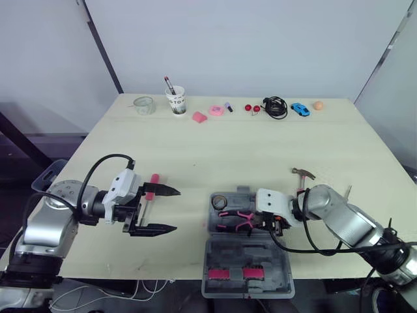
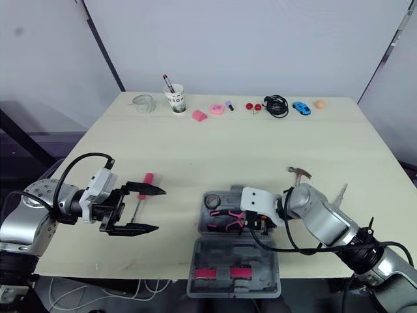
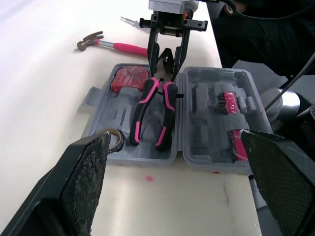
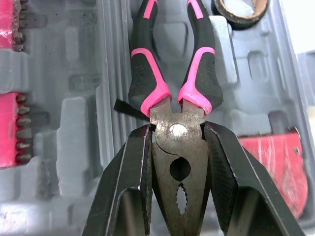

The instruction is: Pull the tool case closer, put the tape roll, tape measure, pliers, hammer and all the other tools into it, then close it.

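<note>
Gripping pliers w/ R hand in tool case; L hand open | cup print unreadable

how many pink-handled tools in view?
3: pliers in the tool case, held by the right gripper; hammer on the table beside it; screwdriver by the left gripper. Others may be hidden.

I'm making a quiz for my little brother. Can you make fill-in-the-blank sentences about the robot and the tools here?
1. The right tool grips the metal head of the pink-handled ____.
2. The tool case lies with its lid ____.
3. The hammer lies outside the case, on the ____.
4. The left tool, fingers apart, holds ____.

Missing words: pliers; open; table; nothing.
</note>
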`<state>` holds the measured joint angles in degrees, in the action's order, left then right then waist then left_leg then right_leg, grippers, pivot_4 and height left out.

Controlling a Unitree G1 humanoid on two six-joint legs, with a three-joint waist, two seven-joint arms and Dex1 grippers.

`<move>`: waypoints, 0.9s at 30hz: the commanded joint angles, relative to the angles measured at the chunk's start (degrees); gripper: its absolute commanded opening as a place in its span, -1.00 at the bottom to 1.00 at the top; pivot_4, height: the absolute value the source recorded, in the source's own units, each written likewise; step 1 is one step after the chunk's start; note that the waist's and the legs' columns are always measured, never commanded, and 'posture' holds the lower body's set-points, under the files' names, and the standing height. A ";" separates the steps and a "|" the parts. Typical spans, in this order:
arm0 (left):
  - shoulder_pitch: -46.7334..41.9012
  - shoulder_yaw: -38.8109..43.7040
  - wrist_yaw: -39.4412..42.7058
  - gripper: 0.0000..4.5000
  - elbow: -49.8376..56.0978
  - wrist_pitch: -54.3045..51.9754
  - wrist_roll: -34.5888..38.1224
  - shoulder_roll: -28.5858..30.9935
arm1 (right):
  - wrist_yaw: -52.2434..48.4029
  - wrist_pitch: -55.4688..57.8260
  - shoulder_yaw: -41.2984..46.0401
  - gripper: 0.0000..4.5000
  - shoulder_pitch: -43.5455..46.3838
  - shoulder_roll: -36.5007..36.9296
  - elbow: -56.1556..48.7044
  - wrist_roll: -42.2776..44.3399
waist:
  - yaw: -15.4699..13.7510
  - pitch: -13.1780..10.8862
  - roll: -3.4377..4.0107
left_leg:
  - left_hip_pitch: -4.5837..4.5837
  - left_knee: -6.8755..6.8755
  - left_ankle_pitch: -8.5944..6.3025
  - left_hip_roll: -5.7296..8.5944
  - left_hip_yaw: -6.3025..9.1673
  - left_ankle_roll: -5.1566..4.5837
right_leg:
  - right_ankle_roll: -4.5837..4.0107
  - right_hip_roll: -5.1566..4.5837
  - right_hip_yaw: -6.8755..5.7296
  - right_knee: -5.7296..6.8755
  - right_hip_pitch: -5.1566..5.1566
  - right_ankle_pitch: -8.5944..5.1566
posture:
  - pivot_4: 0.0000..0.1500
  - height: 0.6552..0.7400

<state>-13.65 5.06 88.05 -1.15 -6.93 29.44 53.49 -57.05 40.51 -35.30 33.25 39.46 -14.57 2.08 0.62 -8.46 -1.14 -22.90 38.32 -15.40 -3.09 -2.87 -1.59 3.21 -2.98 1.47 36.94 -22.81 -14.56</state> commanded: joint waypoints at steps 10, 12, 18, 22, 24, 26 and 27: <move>-0.40 0.47 0.50 1.00 0.98 1.04 -0.13 -0.13 | -2.35 -4.63 -0.97 -0.57 2.13 -4.53 4.08 -4.32 | 0.14 0.01 -0.01 | 0.02 0.00 0.00 -0.03 0.01 0.00 | 0.05 0.04 0.00 0.05 0.00 0.03 | 1.00 1.00; -0.01 0.56 0.29 1.00 1.36 0.96 -0.01 -0.26 | -2.47 -6.13 -1.07 -0.57 1.85 -4.93 4.95 -5.20 | 0.25 0.01 -0.01 | 0.03 0.00 0.00 -0.04 0.00 0.00 | 0.04 0.04 0.00 0.06 -0.01 0.03 | 1.00 1.00; 0.63 0.75 -0.11 1.00 1.76 1.07 -0.04 -0.45 | -3.21 -8.67 -0.35 -0.11 1.47 -5.47 6.42 -6.18 | 0.24 0.01 -0.01 | 0.05 0.00 0.00 -0.08 0.01 0.00 | 0.04 0.10 0.00 0.10 -0.01 0.03 | 1.00 1.00; 1.00 0.74 -0.42 1.00 2.10 1.07 -0.02 -0.70 | -3.37 -9.19 0.38 0.55 1.31 -5.59 6.63 -6.88 | 0.10 0.01 -0.01 | 0.05 0.00 0.00 -0.08 0.00 0.00 | 0.04 0.09 0.01 0.10 -0.01 0.03 | 1.00 1.00; 0.95 0.63 -0.52 1.00 2.05 1.17 -0.10 -0.91 | -3.23 -9.03 1.23 0.99 1.15 -5.42 6.21 -6.82 | 0.02 0.01 -0.01 | 0.04 0.00 0.00 -0.08 -0.01 0.00 | 0.04 0.09 0.01 0.09 -0.01 0.03 | 1.00 1.00; 0.80 0.57 -0.61 1.00 1.93 1.29 -0.23 -1.11 | -3.32 -8.82 2.43 0.99 0.74 -4.99 5.17 -6.14 | -0.03 0.01 -0.01 | 0.04 0.01 0.00 -0.07 0.00 0.00 | 0.04 0.09 0.00 0.09 -0.01 0.03 | 1.00 1.00; 0.73 0.55 -0.64 1.00 1.87 1.34 -0.27 -1.18 | -3.38 -8.48 3.39 0.99 0.39 -4.91 4.51 -5.38 | -0.02 0.01 -0.01 | 0.04 0.01 0.00 -0.07 0.00 0.00 | 0.04 0.08 0.01 0.09 -0.01 0.03 | 1.00 1.00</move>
<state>-12.79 4.84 87.28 -0.68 -6.65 29.21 52.24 -60.25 32.23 -34.87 33.90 34.00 -7.68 -4.22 0.60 -8.46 -1.16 -22.86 38.33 -15.40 -3.17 -2.88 -1.58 3.25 -2.90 1.48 37.04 -22.81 -14.53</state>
